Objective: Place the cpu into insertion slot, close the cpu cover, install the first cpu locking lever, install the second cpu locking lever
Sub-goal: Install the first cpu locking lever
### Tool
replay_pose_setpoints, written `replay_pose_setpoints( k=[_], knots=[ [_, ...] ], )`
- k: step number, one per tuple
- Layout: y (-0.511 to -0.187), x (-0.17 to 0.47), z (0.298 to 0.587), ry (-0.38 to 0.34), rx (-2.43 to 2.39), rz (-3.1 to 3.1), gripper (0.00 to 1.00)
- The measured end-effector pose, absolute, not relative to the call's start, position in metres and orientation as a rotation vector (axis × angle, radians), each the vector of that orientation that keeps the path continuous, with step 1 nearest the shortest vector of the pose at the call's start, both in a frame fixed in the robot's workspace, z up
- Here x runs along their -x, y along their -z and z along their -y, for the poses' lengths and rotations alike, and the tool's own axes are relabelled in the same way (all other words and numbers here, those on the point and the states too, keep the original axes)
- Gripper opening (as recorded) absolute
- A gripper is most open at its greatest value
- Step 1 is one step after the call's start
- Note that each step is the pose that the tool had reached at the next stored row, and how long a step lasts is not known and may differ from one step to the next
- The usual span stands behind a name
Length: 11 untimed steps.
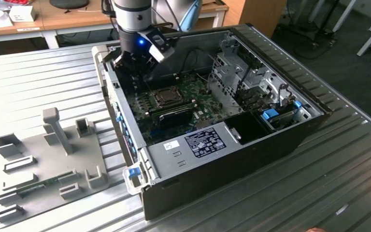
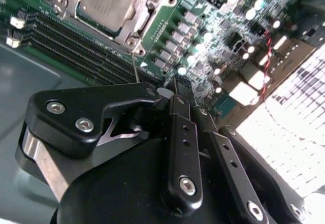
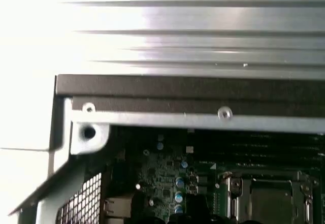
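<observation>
Your tool (image 2: 169, 88), its jaws drawn narrow, hovers near the cover (image 2: 146, 16), which lies shut over the cpu (image 2: 107, 3), a thin lever (image 2: 134, 64) just beside it.

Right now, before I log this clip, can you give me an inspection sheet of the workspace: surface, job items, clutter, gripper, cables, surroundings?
Surface: ribbed metal table; an open computer case lies on its side on it.
Job's things: the cpu sits in the insertion slot, with the cpu cover flat around it. A thin metal rod stands beside the socket; whether the levers are locked cannot be told.
Clutter: grey fixture tray on the table, to the exterior view's left of the case.
Gripper: the gripper is inside the case, over the green board near the socket.
Cables: red wire at the board's edge.
Surroundings: wooden desks behind the table.
</observation>
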State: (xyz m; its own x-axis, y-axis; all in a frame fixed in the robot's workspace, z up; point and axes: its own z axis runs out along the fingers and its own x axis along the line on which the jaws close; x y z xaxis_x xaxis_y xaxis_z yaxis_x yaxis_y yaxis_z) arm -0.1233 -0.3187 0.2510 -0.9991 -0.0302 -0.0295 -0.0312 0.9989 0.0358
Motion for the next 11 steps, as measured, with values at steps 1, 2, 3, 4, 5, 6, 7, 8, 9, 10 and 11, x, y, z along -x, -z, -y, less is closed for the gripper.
replay_pose_setpoints(
  k=[1, 2, 3, 4, 5, 6, 7, 8, 9, 10, 11],
  knots=[
    [-0.2509, 0.1237, 0.3173, -0.057, 0.048, -3.111, 0.11],
    [-0.2509, 0.1241, 0.3161, -0.058, 0.048, -3.111, 0.11],
    [-0.2508, 0.1245, 0.315, -0.059, 0.048, -3.111, 0.11],
    [-0.2508, 0.1247, 0.3139, -0.061, 0.048, -3.111, 0.11],
    [-0.2507, 0.1249, 0.313, -0.062, 0.048, -3.111, 0.11],
    [-0.2506, 0.125, 0.3121, -0.062, 0.048, -3.111, 0.11],
    [-0.2506, 0.1251, 0.3111, -0.064, 0.048, -3.111, 0.11],
    [-0.2505, 0.1252, 0.3103, -0.065, 0.048, -3.11, 0.11],
    [-0.2504, 0.1253, 0.3094, -0.066, 0.048, -3.11, 0.11],
    [-0.2504, 0.1253, 0.3086, -0.067, 0.048, -3.11, 0.11],
    [-0.2502, 0.1253, 0.308, -0.068, 0.048, -3.11, 0.11]
  ],
)
